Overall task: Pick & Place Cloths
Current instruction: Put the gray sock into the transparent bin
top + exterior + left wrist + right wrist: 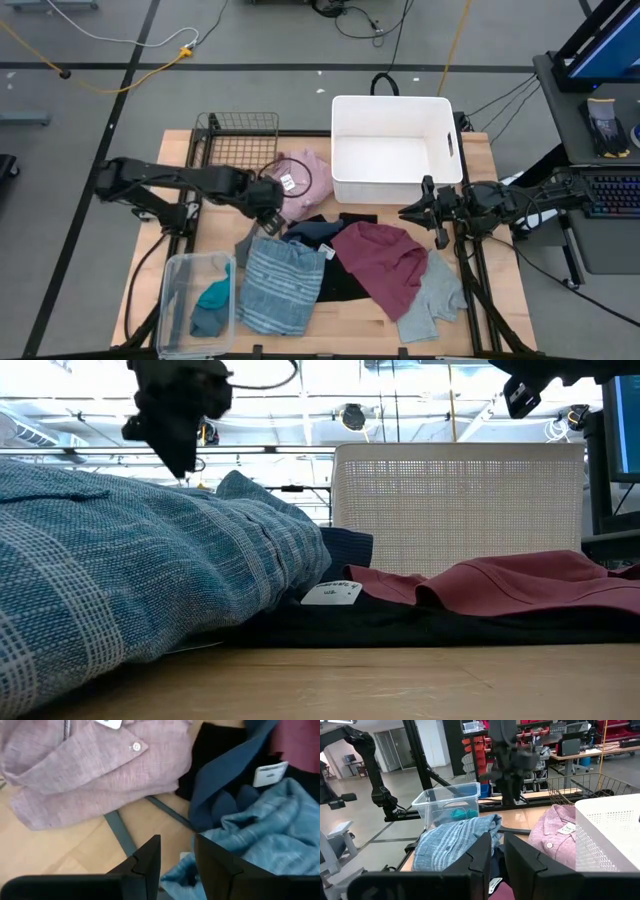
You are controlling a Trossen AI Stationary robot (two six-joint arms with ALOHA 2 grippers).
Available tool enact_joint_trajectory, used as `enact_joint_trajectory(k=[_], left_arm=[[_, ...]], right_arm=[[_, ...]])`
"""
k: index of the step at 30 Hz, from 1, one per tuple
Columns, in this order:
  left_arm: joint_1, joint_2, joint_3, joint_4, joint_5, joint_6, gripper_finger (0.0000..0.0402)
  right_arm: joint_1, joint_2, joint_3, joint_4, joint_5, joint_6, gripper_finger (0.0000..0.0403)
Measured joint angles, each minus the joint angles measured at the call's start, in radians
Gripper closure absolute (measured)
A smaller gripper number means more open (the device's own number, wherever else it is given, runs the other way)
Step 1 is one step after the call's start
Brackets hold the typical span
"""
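Cloths are piled mid-table in front of the white basket (pixel 392 148): pink shirt (pixel 303 180) with its white tag (pixel 288 183) lies next to the basket's left side, partly over the wire basket (pixel 240 138) corner; blue striped cloth (pixel 280 285) sits at the front left, touching the clear plastic bin (pixel 196 300); a small teal piece (pixel 212 300) is inside that bin. Dark blue cloth (pixel 312 233) sits between the pink shirt and the striped one, black cloth (pixel 340 275) underneath it, maroon shirt (pixel 385 260) spread over the black one, grey cloth (pixel 435 295) at the front right, partly under the maroon. Thin grey straps lie on the wood next to the pink shirt. Left gripper (pixel 268 205) hangs above the gap between pink shirt and striped cloth, fingers (pixel 147 862) slightly parted with nothing between them, wood and a striped edge visible through the slot. Right gripper (pixel 412 210) is off the cloths, raised near the front right corner of the white basket, above the maroon shirt's edge; jaws almost together with a narrow gap, holding nothing. Low view: striped cloth fills the left foreground, maroon over black on the right.
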Motion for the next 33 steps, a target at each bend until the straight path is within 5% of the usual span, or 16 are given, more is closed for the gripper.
enact_joint_trajectory(k=[18,33], left_arm=[[-0.007,0.197,0.0,0.484,-0.002,0.512,0.0278],[-0.045,0.32,-0.001,0.584,0.024,0.587,0.0171]], right_arm=[[0.0,0.0,0.0,-0.001,0.002,-0.113,0.036],[0.0,0.0,0.0,-0.016,-0.001,-0.113,0.036]])
